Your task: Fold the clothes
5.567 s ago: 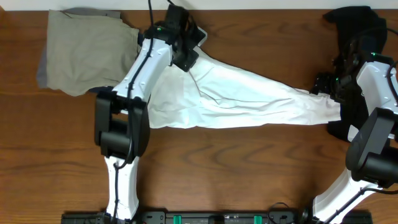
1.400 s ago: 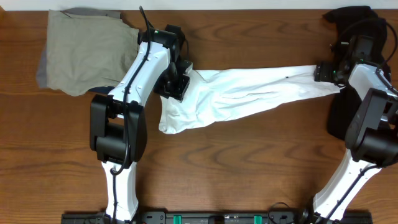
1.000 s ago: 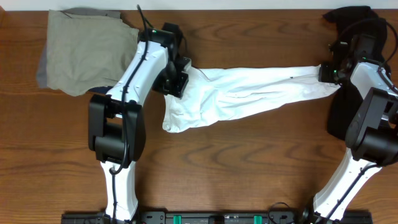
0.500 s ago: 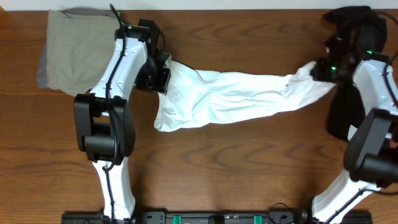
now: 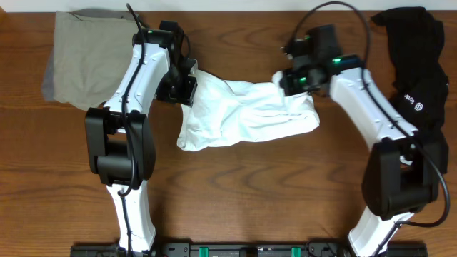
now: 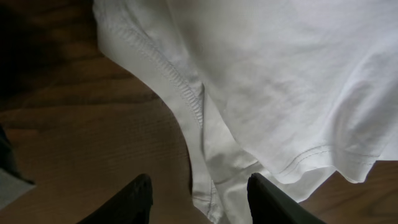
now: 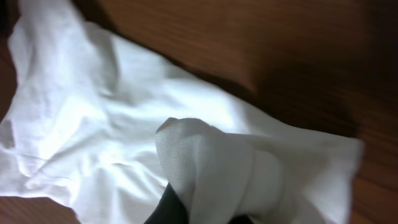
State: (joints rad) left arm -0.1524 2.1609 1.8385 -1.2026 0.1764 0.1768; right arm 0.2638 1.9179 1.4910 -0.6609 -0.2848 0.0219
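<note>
The clothes, a white T-shirt point(image 5: 239, 118), lie rumpled on the wooden table point(image 5: 243, 193) between my two arms. My left gripper point(image 5: 187, 89) sits at the shirt's upper left corner; in the left wrist view it point(image 6: 202, 186) stands open, with the stitched hem point(image 6: 186, 99) lying loose between the dark fingers point(image 6: 134, 199). My right gripper point(image 5: 287, 80) is shut on the shirt's right end and holds it doubled back over the body of the shirt. In the right wrist view a bunched fold of the white cloth point(image 7: 205, 162) fills that gripper point(image 7: 205, 214).
A khaki folded garment point(image 5: 93, 57) lies at the back left, just beyond the left arm. A black garment point(image 5: 418, 64) is heaped at the back right. Bare wood runs along the front of the table.
The right gripper has swung well to the left with the shirt's end, so the stretched shirt now lies shorter and doubled over. The left arm has shifted to the left.
</note>
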